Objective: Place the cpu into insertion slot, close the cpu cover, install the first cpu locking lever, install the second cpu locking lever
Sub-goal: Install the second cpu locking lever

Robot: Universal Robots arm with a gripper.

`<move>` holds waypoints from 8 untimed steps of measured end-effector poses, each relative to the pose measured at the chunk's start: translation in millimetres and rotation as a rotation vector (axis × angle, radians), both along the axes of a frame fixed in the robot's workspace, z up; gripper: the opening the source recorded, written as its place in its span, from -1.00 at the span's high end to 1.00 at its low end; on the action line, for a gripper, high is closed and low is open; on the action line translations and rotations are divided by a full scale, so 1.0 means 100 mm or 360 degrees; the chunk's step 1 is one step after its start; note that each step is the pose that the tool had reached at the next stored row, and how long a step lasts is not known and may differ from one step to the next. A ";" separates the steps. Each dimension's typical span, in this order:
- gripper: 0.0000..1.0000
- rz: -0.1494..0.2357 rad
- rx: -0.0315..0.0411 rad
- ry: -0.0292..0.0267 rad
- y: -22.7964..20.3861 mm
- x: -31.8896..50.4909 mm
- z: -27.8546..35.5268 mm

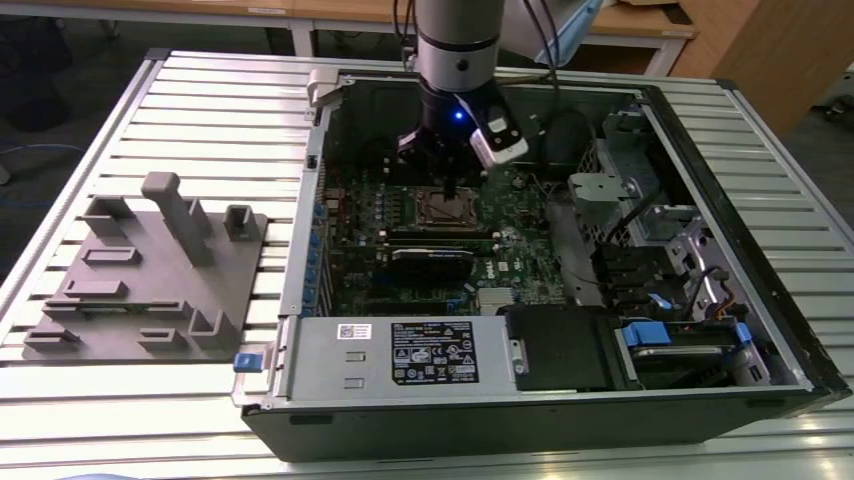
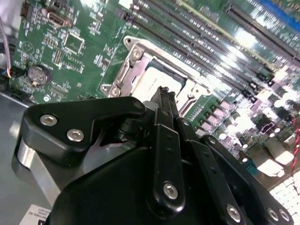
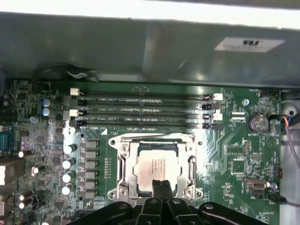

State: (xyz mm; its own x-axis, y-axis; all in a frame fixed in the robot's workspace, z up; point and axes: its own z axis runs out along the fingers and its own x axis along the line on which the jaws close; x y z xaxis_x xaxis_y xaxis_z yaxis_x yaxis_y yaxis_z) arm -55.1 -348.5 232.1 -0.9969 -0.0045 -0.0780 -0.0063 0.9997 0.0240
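Note:
The cpu (image 3: 156, 165), a dull silver square, lies flat in the insertion slot (image 1: 447, 208) on the green motherboard inside the open computer case. The silvery cpu cover (image 3: 123, 161) lies down around the chip, with the chip's top showing through its cut-out centre. In the second wrist view the cpu (image 2: 157, 79) and cpu cover (image 2: 125, 70) appear just beyond the fingertips. My gripper (image 3: 161, 186) hangs straight above the near edge of the socket, its two black fingers (image 2: 161, 101) pressed together and holding nothing. In the exterior view the gripper (image 1: 447, 188) stands directly over the socket.
Long memory slots (image 3: 140, 110) run beside the socket, and a row of capacitors (image 3: 69, 164) stands on another side. A coin battery (image 3: 258, 123) sits on the board. A grey fixture block (image 1: 147, 270) is on the slatted table at the exterior view's left. The case walls (image 1: 310, 200) enclose the board.

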 end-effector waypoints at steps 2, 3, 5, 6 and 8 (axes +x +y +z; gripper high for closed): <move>0.79 0.0000 0.0003 0.00000 -0.043 0.000 0.000; 0.79 0.0000 0.0004 0.00001 -0.064 0.000 0.000; 0.79 0.0000 0.0005 0.00000 -0.107 0.000 0.000; 0.79 0.0000 0.0005 0.00002 -0.127 0.000 0.000; 0.79 0.0000 0.0005 0.00001 -0.168 0.000 0.000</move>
